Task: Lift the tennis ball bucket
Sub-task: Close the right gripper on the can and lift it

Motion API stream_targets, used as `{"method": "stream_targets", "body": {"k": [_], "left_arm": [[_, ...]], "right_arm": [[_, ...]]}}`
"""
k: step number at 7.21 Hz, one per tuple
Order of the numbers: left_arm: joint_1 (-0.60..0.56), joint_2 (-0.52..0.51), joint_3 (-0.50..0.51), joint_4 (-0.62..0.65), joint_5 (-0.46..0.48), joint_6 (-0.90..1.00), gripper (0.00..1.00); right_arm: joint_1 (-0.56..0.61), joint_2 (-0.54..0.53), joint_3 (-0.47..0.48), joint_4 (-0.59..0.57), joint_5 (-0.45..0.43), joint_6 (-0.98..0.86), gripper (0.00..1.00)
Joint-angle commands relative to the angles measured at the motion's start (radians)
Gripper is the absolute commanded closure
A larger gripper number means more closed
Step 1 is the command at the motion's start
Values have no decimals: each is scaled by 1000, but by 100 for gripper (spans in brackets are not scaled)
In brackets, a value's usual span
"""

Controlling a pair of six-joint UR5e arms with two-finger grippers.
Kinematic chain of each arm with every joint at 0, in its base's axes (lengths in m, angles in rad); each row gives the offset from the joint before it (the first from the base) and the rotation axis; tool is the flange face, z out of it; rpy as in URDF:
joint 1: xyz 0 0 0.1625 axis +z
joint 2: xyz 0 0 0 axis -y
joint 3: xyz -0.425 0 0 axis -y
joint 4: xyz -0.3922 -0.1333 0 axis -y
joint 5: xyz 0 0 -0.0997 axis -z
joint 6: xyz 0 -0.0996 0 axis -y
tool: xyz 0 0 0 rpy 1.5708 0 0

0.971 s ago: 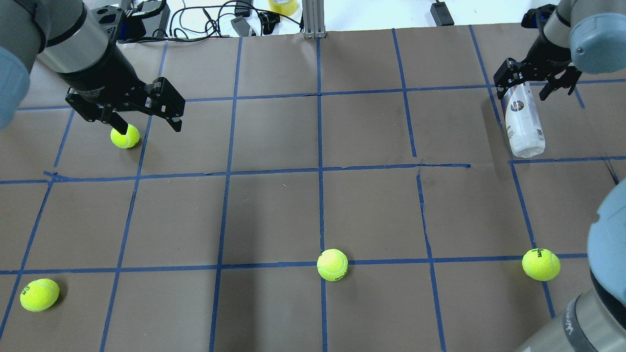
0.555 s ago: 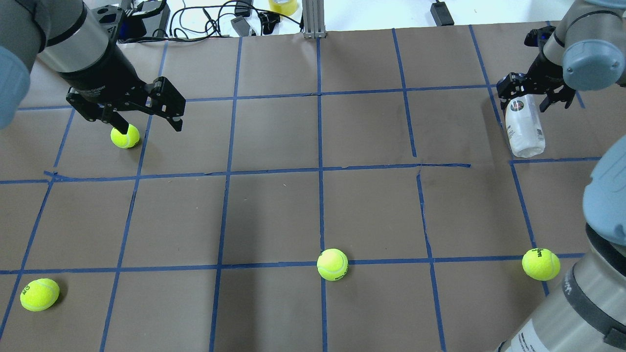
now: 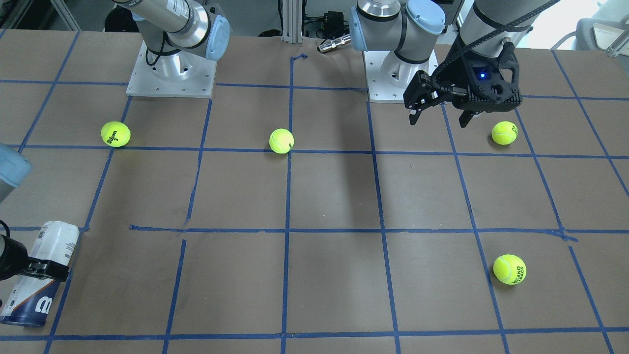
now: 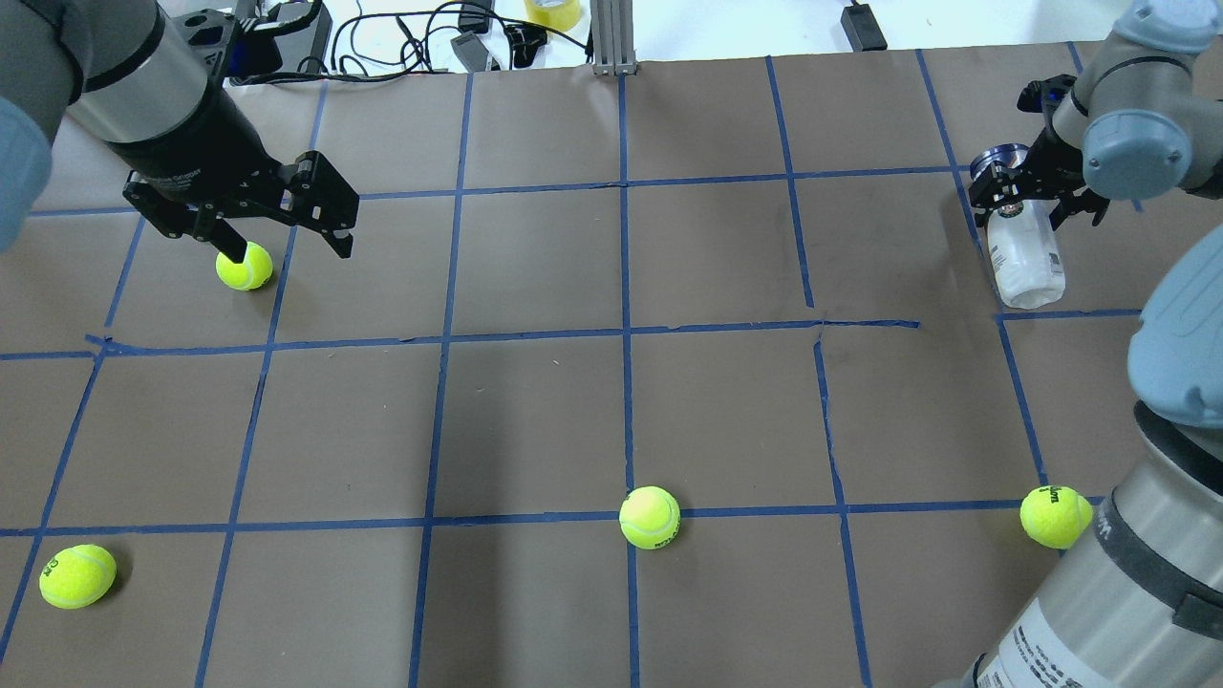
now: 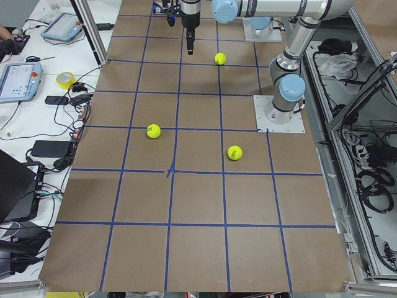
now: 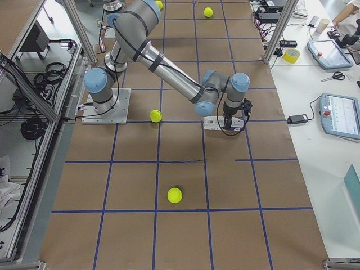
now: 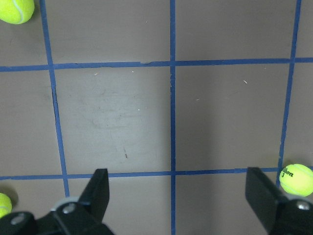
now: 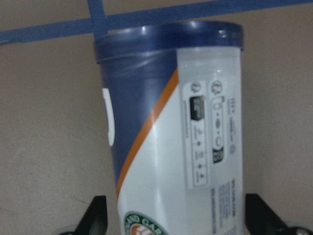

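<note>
The tennis ball bucket [image 4: 1027, 258] is seen lying on its side on the brown-papered table [image 4: 535, 420], at the upper right of the overhead view and the lower left of the front-facing one, its dark blue end turned away from the robot's base. It is straddled by the right gripper [image 4: 1024, 196], whose fingers [image 8: 98, 215] are spread, one to each side of the can; in the wrist view a sliver of table is left showing beside one finger. The left gripper [image 4: 287, 247] is likewise spread, raised above the table at the upper left of the overhead view, where a tennis ball [image 4: 244, 266] is seen just beneath it in the frame.
</note>
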Motion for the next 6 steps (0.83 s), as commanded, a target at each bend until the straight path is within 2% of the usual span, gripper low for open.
{"method": "stream_targets", "body": {"k": [1, 6], "left_arm": [[0, 4, -1, -3, 2, 0, 0], [0, 7, -2, -9, 2, 0, 0]], "right_arm": [[0, 13, 1, -1, -2, -6, 0], [0, 22, 10, -3, -1, -19, 0]]}}
